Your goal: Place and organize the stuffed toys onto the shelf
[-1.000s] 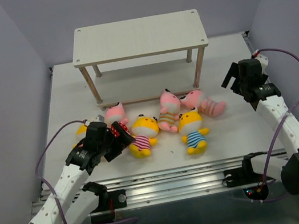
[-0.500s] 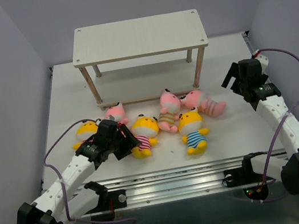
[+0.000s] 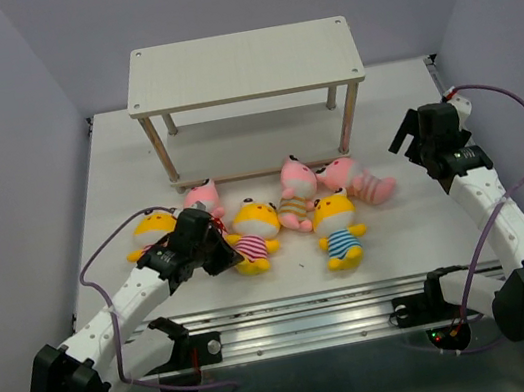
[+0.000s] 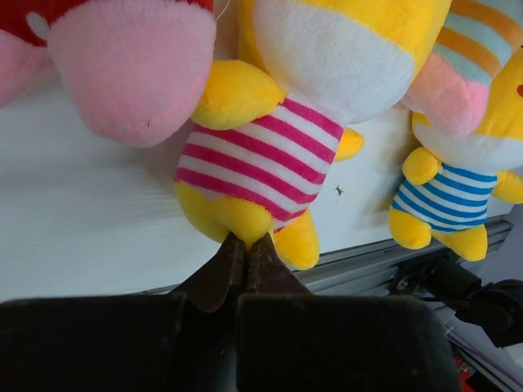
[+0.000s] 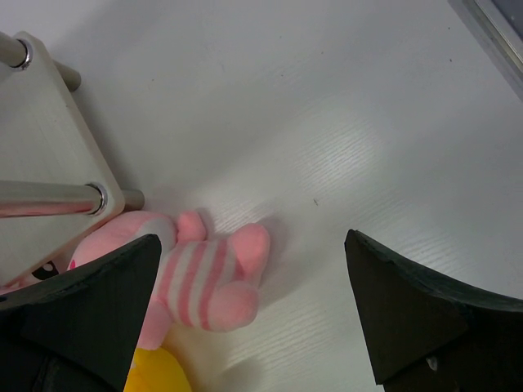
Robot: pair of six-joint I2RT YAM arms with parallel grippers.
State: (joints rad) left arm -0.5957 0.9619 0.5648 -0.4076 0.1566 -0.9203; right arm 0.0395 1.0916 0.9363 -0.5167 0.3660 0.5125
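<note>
Stuffed toys (image 3: 295, 208) lie in a loose row on the table (image 3: 418, 219), at six o'clock from the shelf (image 3: 241, 65). Left gripper (image 4: 246, 243), its jaws pressed together, touches the lower leg of the yellow toy in pink stripes (image 4: 253, 159) from seven o'clock. Right gripper (image 5: 252, 245) hangs spread wide at the table's three o'clock, above the legs of a pink striped toy (image 5: 196, 278).
</note>
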